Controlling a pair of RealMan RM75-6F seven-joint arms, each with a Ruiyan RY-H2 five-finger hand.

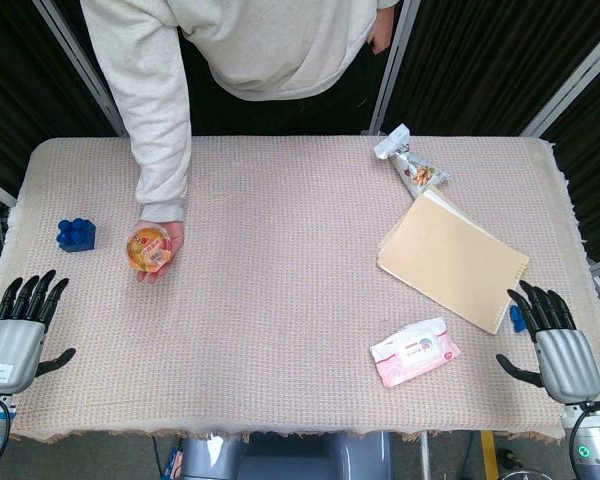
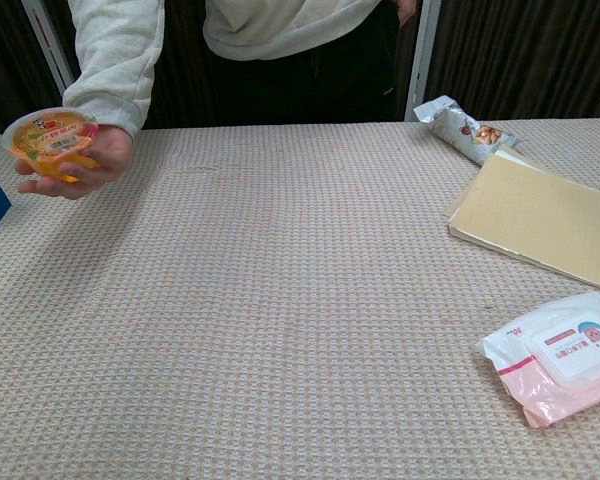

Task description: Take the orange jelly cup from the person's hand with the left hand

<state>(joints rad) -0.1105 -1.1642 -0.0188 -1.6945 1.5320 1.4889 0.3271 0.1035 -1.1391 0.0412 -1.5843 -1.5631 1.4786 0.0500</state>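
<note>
Jelly cup: the orange jelly cup [image 1: 150,247] rests on the person's hand [image 1: 161,252], which is held palm up over the left part of the table [image 1: 280,330]. In the chest view the cup sits lifted above the cloth with its printed lid facing up.

Person: they stand at the far edge of the table, one grey-sleeved arm reaching down toward my side.

My left hand: my left hand [image 1: 20,330] lies at the near left corner of the table, fingers straight and spread, holding nothing.

My right hand: my right hand [image 1: 555,340] lies at the near right corner, also spread and holding nothing.

Key relation: the cup lies ahead of my left hand and off toward the table's middle, near but not touching. My right hand is well apart from it, across the whole width of the table, so the left is clearly the nearer one.

Cup shape: round and shallow, with no long axis. I judge the side wall is the place to grip, since the person's palm covers the underside.

Step in hand: the reach has not begun.

Other things: a blue block [image 1: 76,235] sits just left of the cup; a notebook [image 1: 452,258], snack bag [image 1: 410,160] and wipes pack [image 1: 415,352] lie on the right side.
</note>
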